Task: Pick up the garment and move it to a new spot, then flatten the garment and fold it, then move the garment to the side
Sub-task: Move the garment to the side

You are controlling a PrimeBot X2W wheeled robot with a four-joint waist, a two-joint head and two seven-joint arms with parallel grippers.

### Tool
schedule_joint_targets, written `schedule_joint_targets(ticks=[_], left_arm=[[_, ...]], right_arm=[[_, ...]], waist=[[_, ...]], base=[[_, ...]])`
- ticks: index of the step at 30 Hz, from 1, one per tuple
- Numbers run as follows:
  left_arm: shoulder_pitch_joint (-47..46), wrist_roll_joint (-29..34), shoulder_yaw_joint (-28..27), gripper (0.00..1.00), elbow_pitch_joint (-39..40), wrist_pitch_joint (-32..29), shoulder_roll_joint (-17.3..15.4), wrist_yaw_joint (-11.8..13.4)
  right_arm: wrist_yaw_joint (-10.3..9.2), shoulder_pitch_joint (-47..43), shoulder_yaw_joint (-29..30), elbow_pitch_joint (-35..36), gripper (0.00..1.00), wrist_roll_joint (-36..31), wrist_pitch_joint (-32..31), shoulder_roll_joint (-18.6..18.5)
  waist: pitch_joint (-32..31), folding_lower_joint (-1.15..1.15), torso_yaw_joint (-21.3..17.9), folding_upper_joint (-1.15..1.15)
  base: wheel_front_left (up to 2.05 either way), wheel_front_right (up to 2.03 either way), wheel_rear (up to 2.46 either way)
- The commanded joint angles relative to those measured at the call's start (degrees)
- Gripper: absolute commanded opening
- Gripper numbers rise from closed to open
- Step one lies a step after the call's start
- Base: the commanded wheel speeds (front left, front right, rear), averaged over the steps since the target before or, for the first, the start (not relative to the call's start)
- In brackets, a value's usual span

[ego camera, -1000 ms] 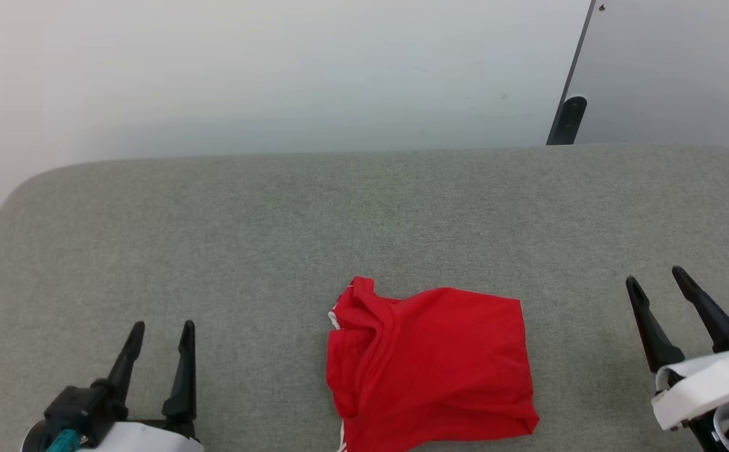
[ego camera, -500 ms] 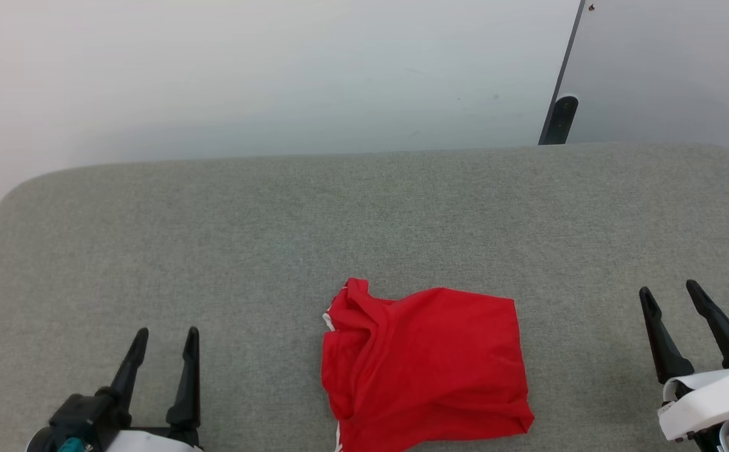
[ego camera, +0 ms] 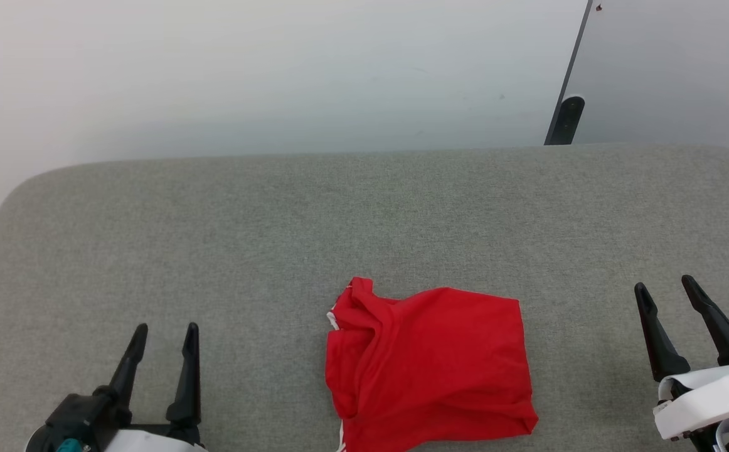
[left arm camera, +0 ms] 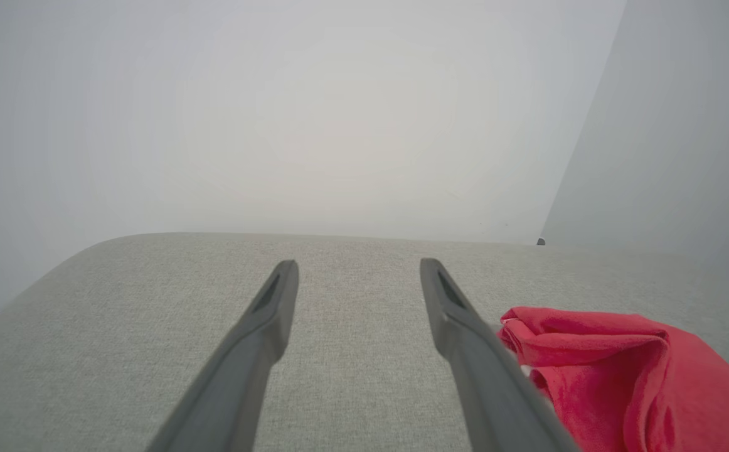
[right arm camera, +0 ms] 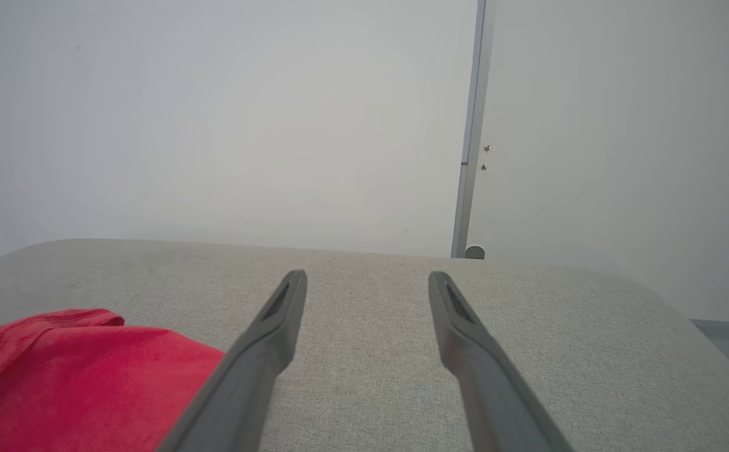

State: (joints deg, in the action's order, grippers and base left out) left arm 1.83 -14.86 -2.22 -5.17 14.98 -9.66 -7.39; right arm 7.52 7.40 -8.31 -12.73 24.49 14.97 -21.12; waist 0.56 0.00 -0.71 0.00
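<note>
Head view: garment (ego camera: 430,370) between left claw (ego camera: 166,326), right claw (ego camera: 664,283)

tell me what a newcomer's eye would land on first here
The bright red garment, folded into a rough bundle, lies near the front middle of the grey fabric-covered table. The left gripper and right gripper sit at the head view's lower corners, one on each side of it, jaws open and holding nothing.
</note>
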Motion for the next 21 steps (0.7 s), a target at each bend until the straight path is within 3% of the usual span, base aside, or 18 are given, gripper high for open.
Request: schedule_joint_targets(ticks=[1,21], left_arm=[[0.66,0.17,-0.16,1.0,0.19,0.16,0.06,-0.19],[1.24,1.11,-0.66,1.0,1.28,0.16,1.02,-0.19]], right_arm=[[-0.07,-0.79,-0.08,0.16,1.0,-0.09,0.26,0.18],[-0.07,-0.53,-0.57,0.29,1.0,-0.19,0.26,0.34]], waist=[[0.0,0.0,0.03,0.0],[0.12,0.0,0.21,0.0]], base=[[0.0,0.0,0.0],[0.0,0.0,0.0]])
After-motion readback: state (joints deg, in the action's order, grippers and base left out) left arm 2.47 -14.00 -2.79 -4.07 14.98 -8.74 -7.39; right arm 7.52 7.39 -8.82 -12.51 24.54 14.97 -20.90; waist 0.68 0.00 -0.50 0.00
